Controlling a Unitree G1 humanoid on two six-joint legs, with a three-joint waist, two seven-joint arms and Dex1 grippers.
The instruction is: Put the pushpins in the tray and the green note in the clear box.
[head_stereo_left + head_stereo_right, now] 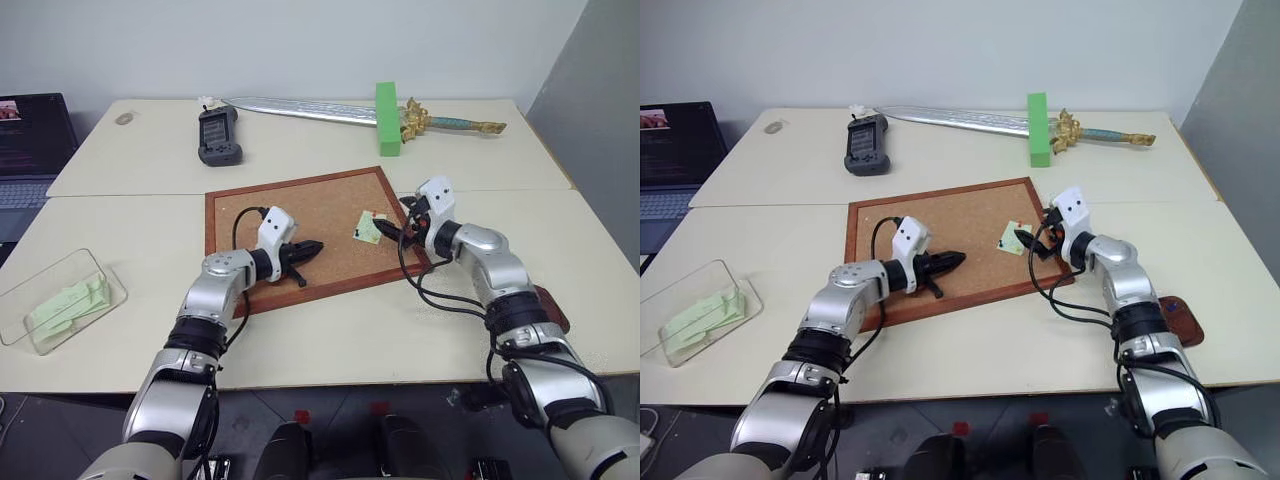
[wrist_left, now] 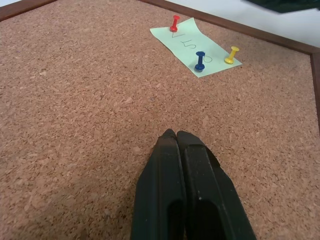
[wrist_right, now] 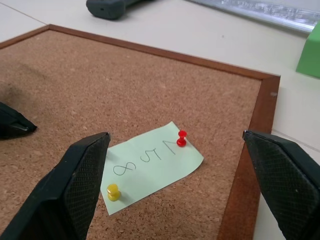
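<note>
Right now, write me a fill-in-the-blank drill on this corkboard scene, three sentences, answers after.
1. The green note is pinned to the corkboard by ____ pushpins.
2. The left gripper has its fingers ____ over bare cork.
3. The right gripper has its fingers ____, with the note between them in its wrist view.

Missing words: three; shut; open

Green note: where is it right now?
The green note lies pinned on the corkboard near its right edge, just ahead of the open right hand, as the head views show.
</note>
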